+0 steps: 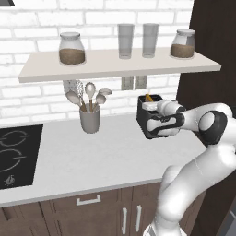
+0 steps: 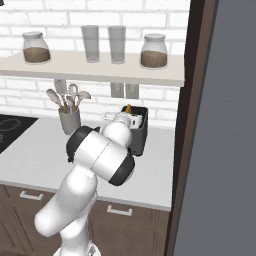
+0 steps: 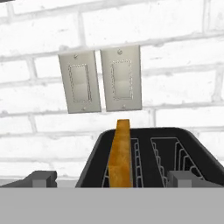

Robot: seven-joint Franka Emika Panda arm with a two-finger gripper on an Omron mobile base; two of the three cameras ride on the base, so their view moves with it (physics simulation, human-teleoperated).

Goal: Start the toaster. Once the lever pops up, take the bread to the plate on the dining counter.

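Observation:
The dark grey toaster (image 1: 146, 120) stands at the back right of the pale worktop, against the brick wall. The bread (image 3: 120, 153), an orange-tan slice, stands upright in its left slot and sticks out above the top; the slot to its right holds nothing. My gripper (image 1: 150, 107) hovers level at the toaster's near top edge, pointing at the wall. It is open, its fingertips (image 3: 41, 178) set wide to either side of the toaster's near end, touching nothing. The right base view shows the toaster (image 2: 139, 131) partly behind my arm. The plate and dining counter are out of view.
A grey utensil holder (image 1: 90, 119) with spoons stands left of the toaster. Overhead runs a shelf (image 1: 120, 68) with jars and glasses. A black cooktop (image 1: 16, 154) lies far left. A dark tall cabinet (image 1: 207, 55) closes the right side. Two switch plates (image 3: 100, 81) sit on the wall behind.

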